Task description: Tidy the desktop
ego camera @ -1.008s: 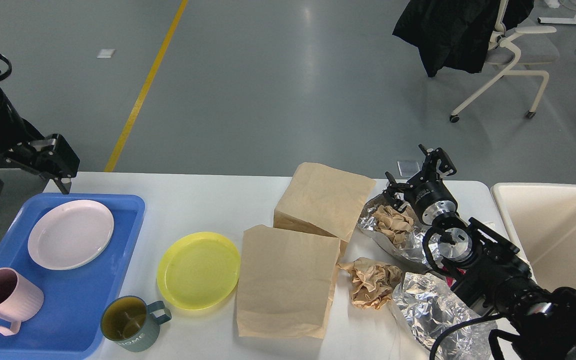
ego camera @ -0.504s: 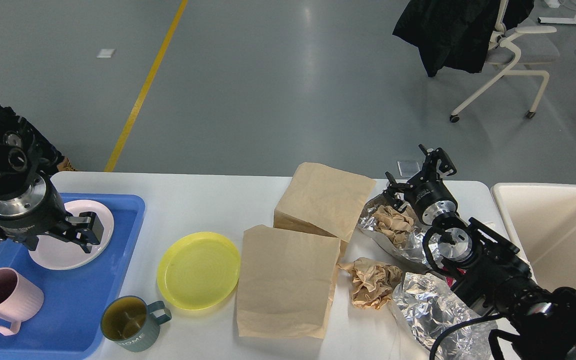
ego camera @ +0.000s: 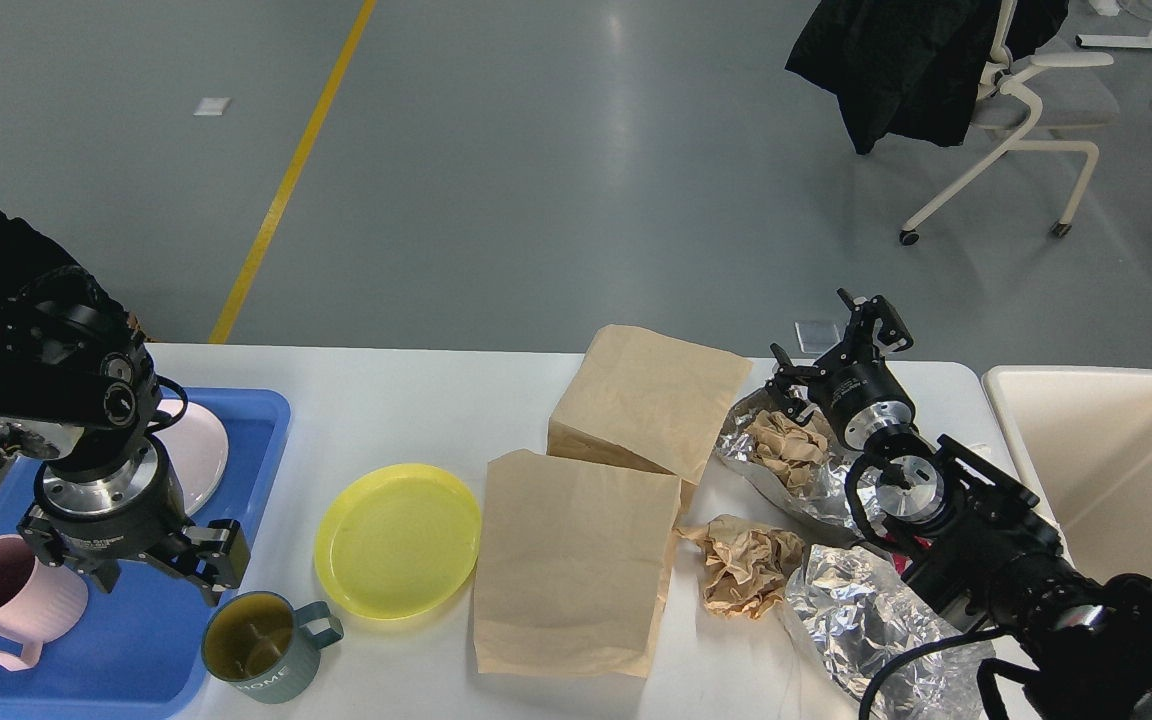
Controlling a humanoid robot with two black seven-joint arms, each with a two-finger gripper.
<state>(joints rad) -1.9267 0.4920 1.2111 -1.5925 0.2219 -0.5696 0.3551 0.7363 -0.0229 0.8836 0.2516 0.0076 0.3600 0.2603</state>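
Note:
The white desktop (ego camera: 406, 410) carries dishes and litter. My left gripper (ego camera: 161, 578) hangs open over the front right of the blue tray (ego camera: 151, 640), just behind the teal mug (ego camera: 258, 646), with nothing between its fingers. A pink mug (ego camera: 6, 600) stands on the tray and a pink plate (ego camera: 204, 445) is partly hidden behind my left arm. On the table lie a yellow plate (ego camera: 398, 540) and two brown paper bags (ego camera: 571, 560) (ego camera: 648, 400). My right gripper (ego camera: 831, 345) is open and empty at the back right, above foil (ego camera: 736, 435) holding crumpled paper (ego camera: 786, 440).
More crumpled brown paper (ego camera: 744, 568) and a second foil sheet (ego camera: 861, 620) lie front right, under my right arm. A cream bin (ego camera: 1106, 450) stands past the table's right end. An office chair (ego camera: 1021, 120) with a black coat is on the floor behind.
My left arm has swung from the tray's back left corner forward across the tray, ending near the teal mug. The right arm and all objects have stayed put.

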